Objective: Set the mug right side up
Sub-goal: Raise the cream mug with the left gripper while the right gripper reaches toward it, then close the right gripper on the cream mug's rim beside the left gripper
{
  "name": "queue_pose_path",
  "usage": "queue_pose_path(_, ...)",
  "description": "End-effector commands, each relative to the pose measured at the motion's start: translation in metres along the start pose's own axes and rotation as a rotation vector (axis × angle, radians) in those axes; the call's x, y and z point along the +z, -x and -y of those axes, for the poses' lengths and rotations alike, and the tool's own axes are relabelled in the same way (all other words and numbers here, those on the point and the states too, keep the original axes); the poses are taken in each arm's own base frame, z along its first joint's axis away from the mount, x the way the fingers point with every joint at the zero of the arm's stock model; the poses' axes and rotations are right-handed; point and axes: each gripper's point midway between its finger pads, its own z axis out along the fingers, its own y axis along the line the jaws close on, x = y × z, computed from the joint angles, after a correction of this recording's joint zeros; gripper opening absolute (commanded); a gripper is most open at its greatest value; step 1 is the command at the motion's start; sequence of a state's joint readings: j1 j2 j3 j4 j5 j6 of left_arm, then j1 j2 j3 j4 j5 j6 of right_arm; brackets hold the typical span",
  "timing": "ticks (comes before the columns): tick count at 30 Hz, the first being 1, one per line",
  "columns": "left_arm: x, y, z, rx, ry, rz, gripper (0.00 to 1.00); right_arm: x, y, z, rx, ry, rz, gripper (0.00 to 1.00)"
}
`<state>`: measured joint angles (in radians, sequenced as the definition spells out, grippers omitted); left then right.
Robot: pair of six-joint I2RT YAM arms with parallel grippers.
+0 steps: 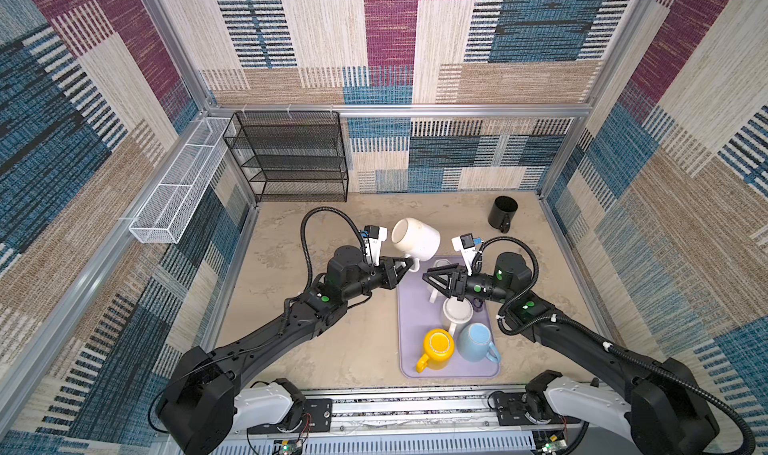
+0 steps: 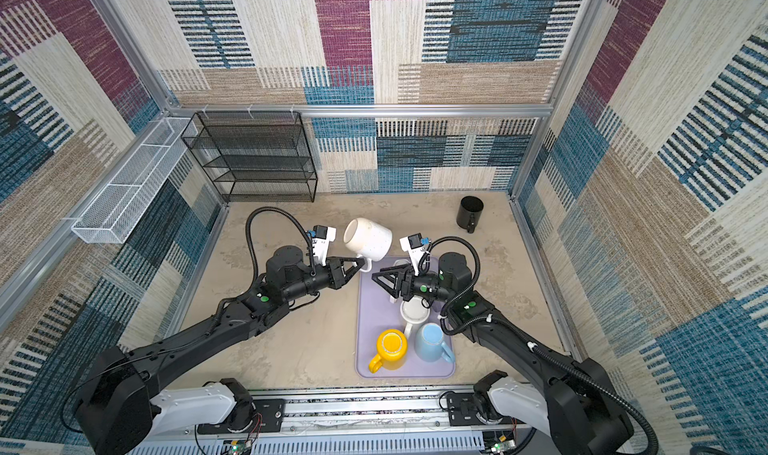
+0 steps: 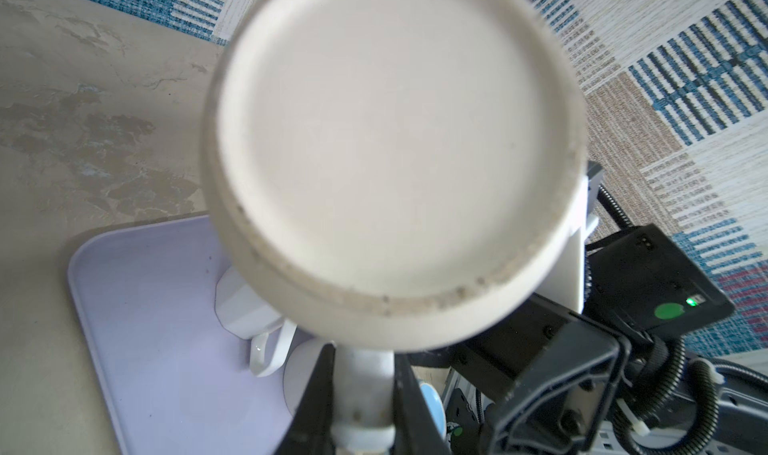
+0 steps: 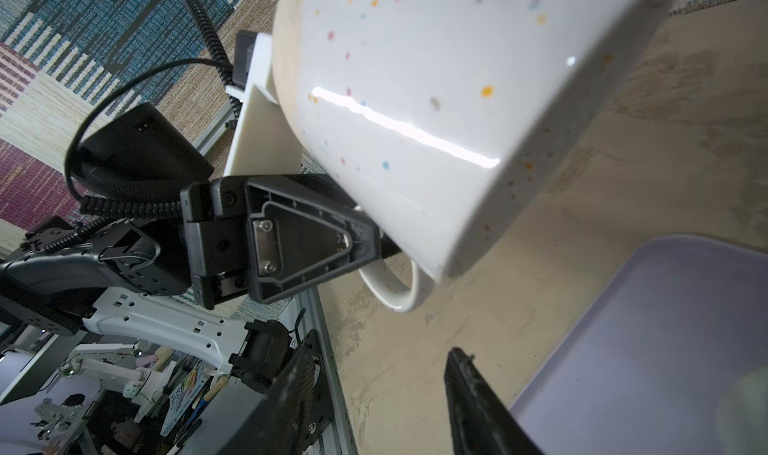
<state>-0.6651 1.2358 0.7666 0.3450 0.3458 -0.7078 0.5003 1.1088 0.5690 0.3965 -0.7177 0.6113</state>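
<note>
White speckled mug (image 1: 417, 239) (coloured dots), aloft, tipped sideways

This is a robotics lab test cell: an aluminium frame (image 1: 415, 110) hung with patterned fabric panels (image 1: 324, 25) boxes in a stone-look tabletop (image 1: 353, 349), and two black arms (image 1: 266, 340) stand on a metal rail (image 1: 415, 409). Inside sit a black wire rack (image 1: 286, 158) and a lilac tray (image 1: 409, 332) of mugs (image 1: 476, 340); past the frame, the right wrist view shows more white robot hardware (image 4: 108, 370).
</note>
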Motion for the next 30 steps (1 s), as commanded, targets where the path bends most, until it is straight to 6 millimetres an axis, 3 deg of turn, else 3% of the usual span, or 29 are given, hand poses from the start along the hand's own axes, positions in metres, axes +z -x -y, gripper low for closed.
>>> queue_pose_path(1,-0.008,0.031,0.033,0.055,-0.131,0.126,0.0,0.001,0.011,-0.011,-0.022,0.035,0.044,0.53)
queue_pose_path(30,-0.034,0.045,0.061,0.082,-0.268,0.224,0.0,0.002,0.029,-0.035,-0.015,0.156,0.201,0.42)
